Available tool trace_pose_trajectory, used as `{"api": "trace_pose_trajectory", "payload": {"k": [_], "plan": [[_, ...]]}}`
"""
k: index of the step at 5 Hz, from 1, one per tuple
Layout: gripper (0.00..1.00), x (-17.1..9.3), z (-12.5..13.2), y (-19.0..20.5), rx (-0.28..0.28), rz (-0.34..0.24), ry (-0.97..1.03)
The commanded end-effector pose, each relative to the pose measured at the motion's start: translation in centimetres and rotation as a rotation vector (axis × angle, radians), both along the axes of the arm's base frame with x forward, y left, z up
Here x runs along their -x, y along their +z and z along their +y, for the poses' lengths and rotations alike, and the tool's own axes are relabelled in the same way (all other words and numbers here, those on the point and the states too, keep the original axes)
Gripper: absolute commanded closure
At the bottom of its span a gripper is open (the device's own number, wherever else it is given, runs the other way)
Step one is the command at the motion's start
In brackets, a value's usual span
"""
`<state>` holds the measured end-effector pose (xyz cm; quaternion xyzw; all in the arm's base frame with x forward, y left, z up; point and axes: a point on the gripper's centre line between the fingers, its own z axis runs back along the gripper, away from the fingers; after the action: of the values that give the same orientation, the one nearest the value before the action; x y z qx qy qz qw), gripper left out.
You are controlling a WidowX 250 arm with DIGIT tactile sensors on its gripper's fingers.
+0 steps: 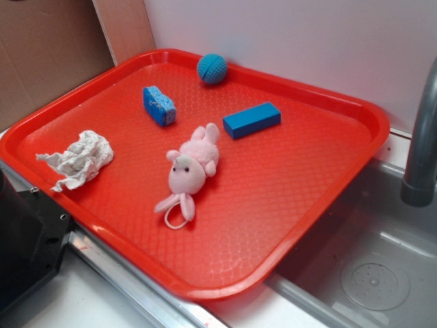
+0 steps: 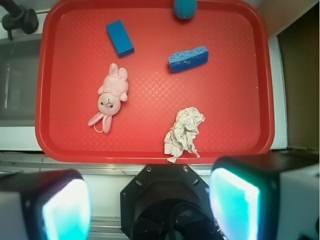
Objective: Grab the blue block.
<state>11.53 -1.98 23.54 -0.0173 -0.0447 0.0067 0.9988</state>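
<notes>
In the exterior view, a red tray (image 1: pixel 328 205) is seen resting partly over a metal sink (image 1: pixel 382 273), with a grey faucet pipe (image 1: pixel 422 137) rising at the right edge. The blue block (image 1: pixel 251 119) is seen lying flat on the tray toward the back, right of centre, untouched and clear of everything around it. Just in front of it and to the left, a pink plush toy (image 1: pixel 190 169) is laid face up. A speckled blue sponge (image 1: pixel 158 105) is placed to the left of the block, and a teal knitted ball (image 1: pixel 212 68) is set near the tray's far rim. A crumpled white paper towel (image 1: pixel 78 160) is seen near the tray's left edge. No gripper is visible in this view. In the wrist view, the tray is looked down on from above and from outside its near rim. The gripper (image 2: pixel 150 205) is held well back from the tray, and its two fingers (image 2: pixel 65 207) are spread wide apart with nothing between them. The blue block (image 2: pixel 120 38) is found in the upper left part of the tray, above the plush toy (image 2: pixel 111 97). The sponge (image 2: pixel 188 59) is placed to the right of the block, the ball (image 2: pixel 185 7) is cut by the top edge, and the paper towel (image 2: pixel 184 132) is nearest the gripper.
</notes>
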Motion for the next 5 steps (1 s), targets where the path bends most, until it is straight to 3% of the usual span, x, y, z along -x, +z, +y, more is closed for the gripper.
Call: {"api": "trace_pose_trajectory", "payload": {"k": [1, 2, 3, 4, 5], "plan": [[0.00, 0.0, 0.0, 0.0, 0.000, 0.000, 0.000], [0.00, -1.8, -0.3, -0.6, 0.019, -0.106, 0.084], [0.00, -5.7, -0.9, -2.6, -0.001, -0.136, 0.071], [0.00, -8.6, -1.4, -4.7, -0.036, -0.128, 0.060], [0.00, -12.7, -2.6, -7.9, -0.024, -0.123, -0.038]]}}
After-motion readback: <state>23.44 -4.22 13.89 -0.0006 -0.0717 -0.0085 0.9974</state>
